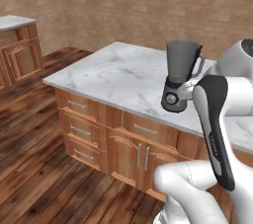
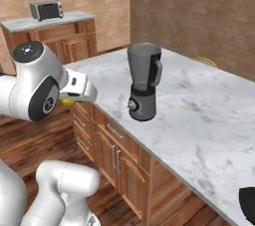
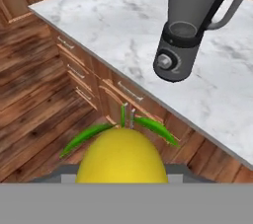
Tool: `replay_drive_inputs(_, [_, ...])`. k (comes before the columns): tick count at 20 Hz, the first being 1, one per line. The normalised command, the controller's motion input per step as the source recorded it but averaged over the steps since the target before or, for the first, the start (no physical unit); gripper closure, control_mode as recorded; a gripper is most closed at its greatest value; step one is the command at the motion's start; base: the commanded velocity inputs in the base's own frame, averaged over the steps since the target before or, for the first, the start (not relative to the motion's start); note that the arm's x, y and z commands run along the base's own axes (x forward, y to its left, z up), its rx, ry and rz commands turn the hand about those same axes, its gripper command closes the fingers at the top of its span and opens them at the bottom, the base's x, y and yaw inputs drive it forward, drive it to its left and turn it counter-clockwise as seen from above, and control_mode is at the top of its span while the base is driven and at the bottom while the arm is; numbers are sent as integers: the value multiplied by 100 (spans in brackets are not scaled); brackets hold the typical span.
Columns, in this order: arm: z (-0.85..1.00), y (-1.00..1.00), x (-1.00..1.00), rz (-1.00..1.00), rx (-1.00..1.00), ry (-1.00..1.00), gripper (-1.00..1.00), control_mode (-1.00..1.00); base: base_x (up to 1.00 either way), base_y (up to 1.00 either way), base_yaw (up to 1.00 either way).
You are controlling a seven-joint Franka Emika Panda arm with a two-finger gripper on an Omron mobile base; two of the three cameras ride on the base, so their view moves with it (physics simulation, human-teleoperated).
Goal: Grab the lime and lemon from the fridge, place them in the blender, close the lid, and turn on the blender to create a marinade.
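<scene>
Lemon carried toward the blender

Lemon (image 3: pixel 122 156), smooth, bright yellow, with green leaves, sits pinched in the tool (image 3: pixel 122 176). Ahead and above stands the blender (image 3: pixel 190 25), a smoky see-through jug on a dark base, on the marbled table (image 3: pixel 104 16). Next move, likely: lift over the jug's mouth, then release.

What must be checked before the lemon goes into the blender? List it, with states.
1. Lemon held in the claw: ok, it sits between the fingers in the hand view.
2. Blender upright on the counter: ok.
3. Jug mouth open, no lid on it: ok.
4. Claw above the jug mouth: not ok, it is off the counter edge, lower than the jug top.
5. Lime already in the jug: cannot tell.
6. Lid location: cannot tell.
</scene>
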Motion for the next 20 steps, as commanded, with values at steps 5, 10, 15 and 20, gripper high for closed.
replay_drive_inputs(5, [0,0,0,0,0,0,100,100,77,0,-16])
replay_drive_inputs(10, [16,0,0,-2,0,-6,100,-100,23,0,-9])
replay_drive_inputs(15, [77,8,1,0,0,-12,100,-100,0,0,0])
replay_drive_inputs(20, [65,2,23,-8,0,-4,100,-100,0,0,0])
